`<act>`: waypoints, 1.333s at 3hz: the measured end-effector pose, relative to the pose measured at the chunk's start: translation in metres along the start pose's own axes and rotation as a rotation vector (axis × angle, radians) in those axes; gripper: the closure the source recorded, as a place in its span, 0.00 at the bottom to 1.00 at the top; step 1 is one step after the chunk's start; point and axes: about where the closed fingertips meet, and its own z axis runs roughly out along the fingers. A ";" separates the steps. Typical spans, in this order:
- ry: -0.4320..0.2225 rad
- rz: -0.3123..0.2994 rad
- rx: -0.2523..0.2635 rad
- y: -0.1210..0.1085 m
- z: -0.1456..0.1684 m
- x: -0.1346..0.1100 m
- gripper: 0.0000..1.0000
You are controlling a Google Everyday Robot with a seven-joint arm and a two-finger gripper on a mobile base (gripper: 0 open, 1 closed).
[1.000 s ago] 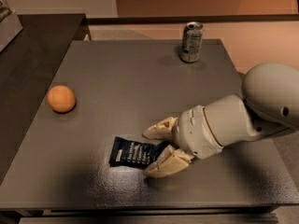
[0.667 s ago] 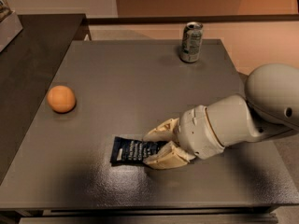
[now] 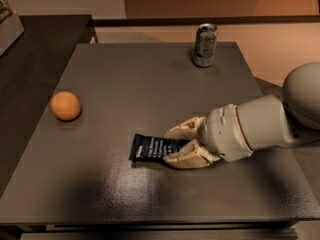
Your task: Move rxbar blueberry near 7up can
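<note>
The rxbar blueberry (image 3: 152,147) is a flat dark navy wrapper with white lettering, held just above the grey table (image 3: 130,84) near its front middle. My gripper (image 3: 175,145) reaches in from the right, its tan fingers closed on the bar's right end, one finger above and one below. The left end of the bar sticks out free. The 7up can (image 3: 205,45) stands upright at the far edge of the table, well beyond the gripper and slightly to its right.
An orange ball-shaped fruit (image 3: 65,105) sits at the table's left side. A dark counter (image 3: 30,59) adjoins the table on the left. My white arm (image 3: 270,124) covers the table's right front.
The fingers have closed in on the bar's right end. The bar has shifted slightly to the right.
</note>
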 end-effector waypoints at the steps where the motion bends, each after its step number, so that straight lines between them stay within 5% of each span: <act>1: 0.003 0.001 0.101 -0.033 -0.027 -0.004 1.00; 4: 0.013 0.048 0.314 -0.160 -0.098 0.018 1.00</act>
